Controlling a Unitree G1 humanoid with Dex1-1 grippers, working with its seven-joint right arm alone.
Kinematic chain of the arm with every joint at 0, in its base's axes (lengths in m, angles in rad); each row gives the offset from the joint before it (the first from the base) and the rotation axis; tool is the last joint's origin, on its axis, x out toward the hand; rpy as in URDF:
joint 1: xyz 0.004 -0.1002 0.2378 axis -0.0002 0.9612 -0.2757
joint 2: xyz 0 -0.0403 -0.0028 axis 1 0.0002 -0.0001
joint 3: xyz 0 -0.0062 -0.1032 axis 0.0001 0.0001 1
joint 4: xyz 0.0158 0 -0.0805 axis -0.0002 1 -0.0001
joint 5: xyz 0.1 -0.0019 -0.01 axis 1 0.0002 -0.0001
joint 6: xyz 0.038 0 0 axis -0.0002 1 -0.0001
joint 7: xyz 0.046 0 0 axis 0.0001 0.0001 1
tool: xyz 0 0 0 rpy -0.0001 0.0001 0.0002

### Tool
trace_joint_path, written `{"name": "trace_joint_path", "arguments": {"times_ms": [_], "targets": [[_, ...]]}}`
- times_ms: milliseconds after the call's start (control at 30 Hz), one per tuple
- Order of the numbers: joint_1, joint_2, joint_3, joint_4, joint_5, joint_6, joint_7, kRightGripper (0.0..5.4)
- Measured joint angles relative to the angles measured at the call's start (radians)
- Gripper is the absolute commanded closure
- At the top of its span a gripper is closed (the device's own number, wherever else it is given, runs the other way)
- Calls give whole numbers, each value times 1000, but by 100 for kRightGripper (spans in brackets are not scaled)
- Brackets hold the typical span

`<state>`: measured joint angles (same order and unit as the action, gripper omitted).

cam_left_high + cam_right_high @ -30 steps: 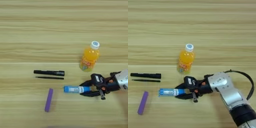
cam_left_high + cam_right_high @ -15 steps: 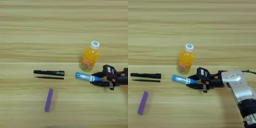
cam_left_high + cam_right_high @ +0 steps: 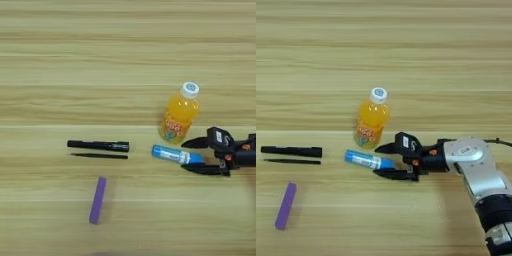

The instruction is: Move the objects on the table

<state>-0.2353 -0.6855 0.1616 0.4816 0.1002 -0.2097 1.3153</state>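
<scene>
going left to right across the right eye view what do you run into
purple bar → black marker with the thin black stick just below it → blue glue stick → orange juice bottle → claw, open around the glue stick's right end → silver forearm

Orange juice bottle standing capped, blue glue stick below it, black marker, thin stick, purple bar

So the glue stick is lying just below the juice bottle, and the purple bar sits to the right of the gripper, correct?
Not quite. The glue stick does lie just below the juice bottle, but the purple bar sits far left of the gripper, as the right eye view shows.
</scene>
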Motion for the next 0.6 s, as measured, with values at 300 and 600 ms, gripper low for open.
{"name": "trace_joint_path", "arguments": {"times_ms": [300,600], "targets": [[10,0,1,-25,0,3,2,140],[26,-1,-2,-56,1,6,4,58]]}}
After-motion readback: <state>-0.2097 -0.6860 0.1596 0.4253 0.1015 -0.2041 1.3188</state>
